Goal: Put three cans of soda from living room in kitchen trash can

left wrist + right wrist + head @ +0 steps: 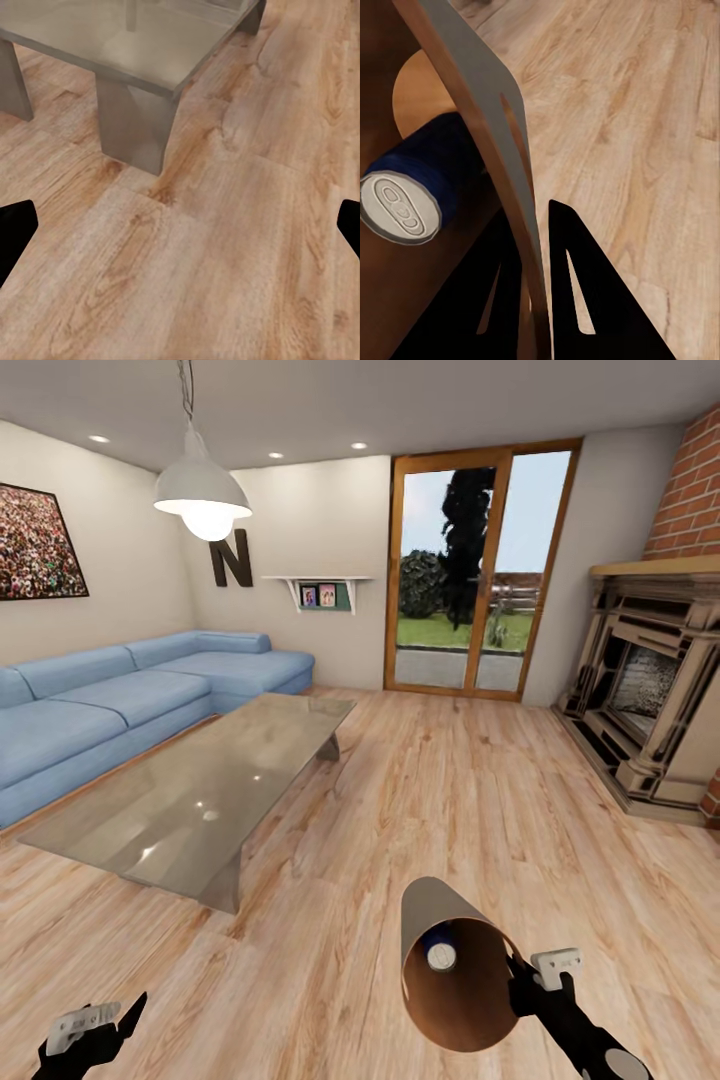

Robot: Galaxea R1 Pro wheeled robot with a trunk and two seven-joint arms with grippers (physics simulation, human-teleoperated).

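I am in the living room, over light wood floor. My right gripper [522, 978] is shut on the rim of the tash can [432, 905], which hangs tilted above the floor with its brown inside facing me. One dark blue can of soda [439, 948] lies inside it, grey top outward. In the right wrist view the black fingers [577, 300] pinch the bin's wall [487, 112], with the blue can [431, 169] just behind it. My left gripper [100, 1028] is open and holds nothing; its fingertips [15, 232] stand wide apart. The two orange cans and the kitchen are out of view.
A glass low table [200, 790] stands ahead on the left, its leg [131, 127] near my left hand. The blue corner sofa [110, 700] lines the left wall. A brick fireplace [650, 700] is on the right, with glass doors [470, 570] at the back.
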